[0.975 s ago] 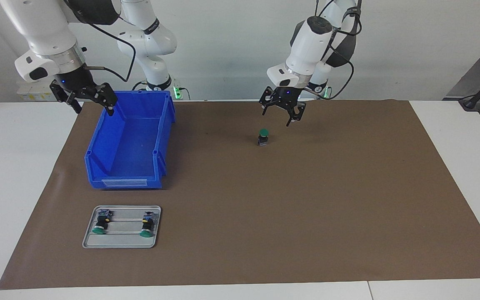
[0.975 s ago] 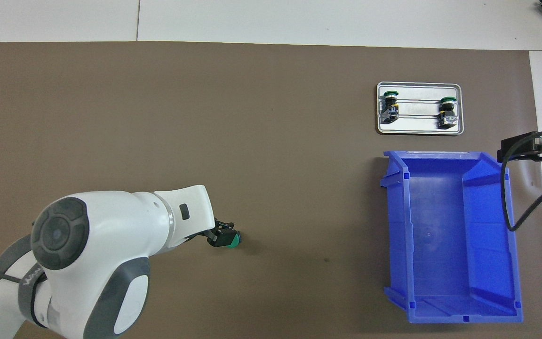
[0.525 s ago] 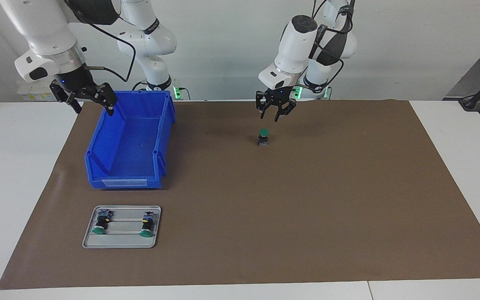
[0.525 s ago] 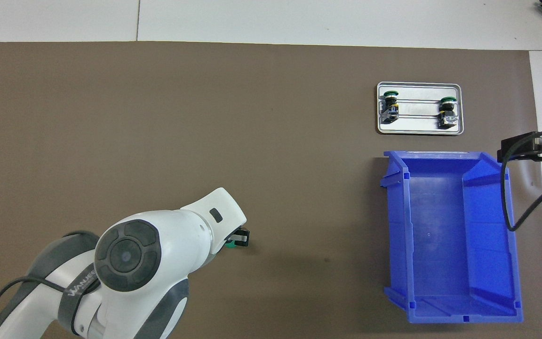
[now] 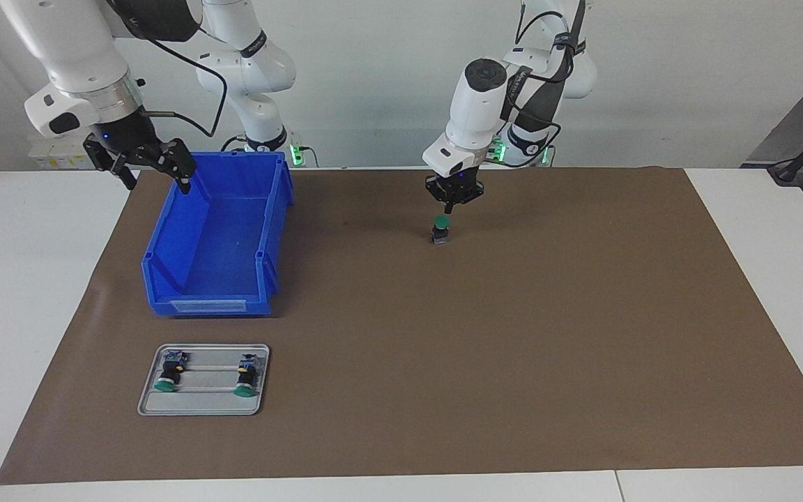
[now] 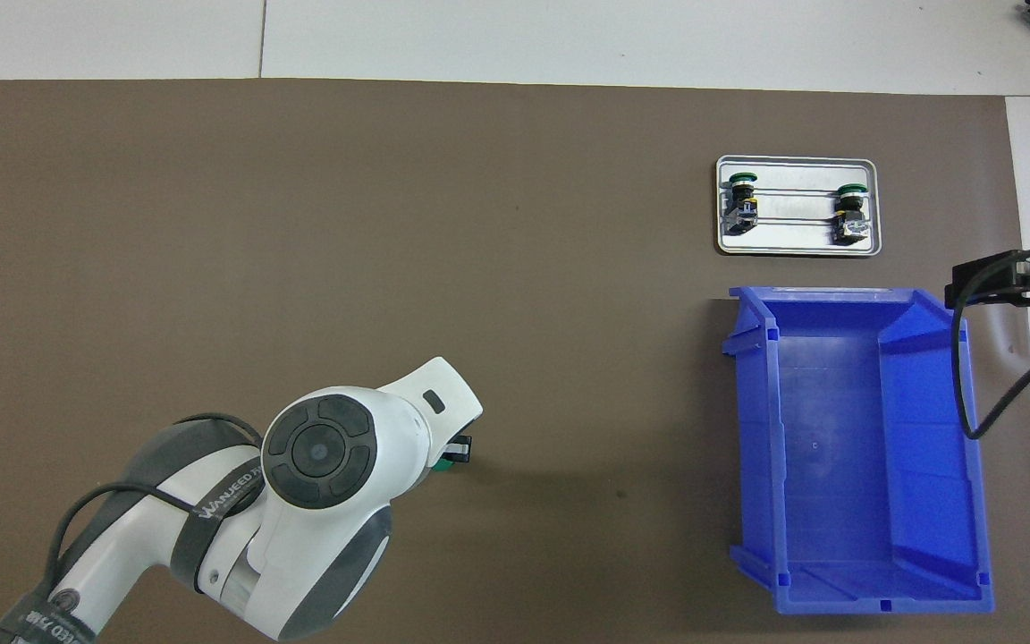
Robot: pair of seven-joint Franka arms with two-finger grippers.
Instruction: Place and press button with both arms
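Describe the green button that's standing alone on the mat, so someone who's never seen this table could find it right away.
Start at the brown mat, away from the blue bin. The button stands upright on the mat under the shut left gripper. Its two twins lie in the metal tray.

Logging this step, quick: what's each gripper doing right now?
Left gripper: shut, empty, just above the button.
Right gripper: open, empty, waiting over the blue bin.

Two white jointed arms, left arm (image 5: 485,104) and right arm (image 5: 74,63), with dark grey joint caps, black looping cables, silver wrist rings; black end effectors; small green lights at the bases.
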